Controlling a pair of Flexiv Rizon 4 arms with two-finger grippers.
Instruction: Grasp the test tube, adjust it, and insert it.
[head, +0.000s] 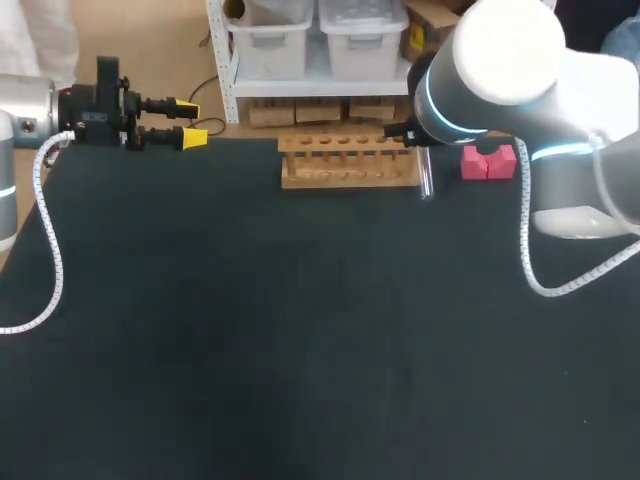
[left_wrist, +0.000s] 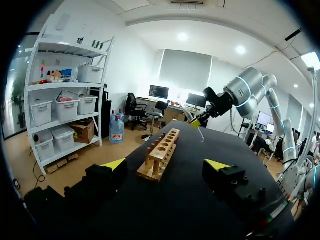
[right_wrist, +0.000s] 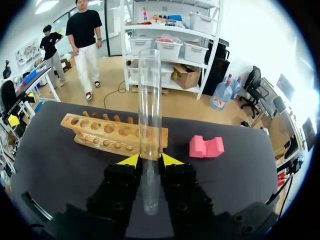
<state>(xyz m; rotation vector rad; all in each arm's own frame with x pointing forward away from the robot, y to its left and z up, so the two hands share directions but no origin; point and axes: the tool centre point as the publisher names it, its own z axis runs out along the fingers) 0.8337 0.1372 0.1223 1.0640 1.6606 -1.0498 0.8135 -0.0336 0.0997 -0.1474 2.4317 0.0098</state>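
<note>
Clear glass test tube (right_wrist: 150, 100) pinched between the yellow tips of the right gripper (right_wrist: 150, 161), held in the air, long axis running crosswise to the fingers. Light wooden rack with holes (right_wrist: 100, 131) sits just ahead, the tube near its right end. Left gripper (head: 190, 121) gapes empty, well apart.

right arm (head: 510, 60): thick rounded links, white and grey shells, a black joint with a glowing cyan ring (head: 437, 112). left arm (head: 8, 150): silver-grey shell. a white coiled cable (head: 52, 240) runs along each arm. left gripper (head: 192, 121): black blocky body, two black fingers with yellow wedge tips. right gripper (right_wrist: 150, 160): same black housing, round screw heads on top, yellow tips.
</note>
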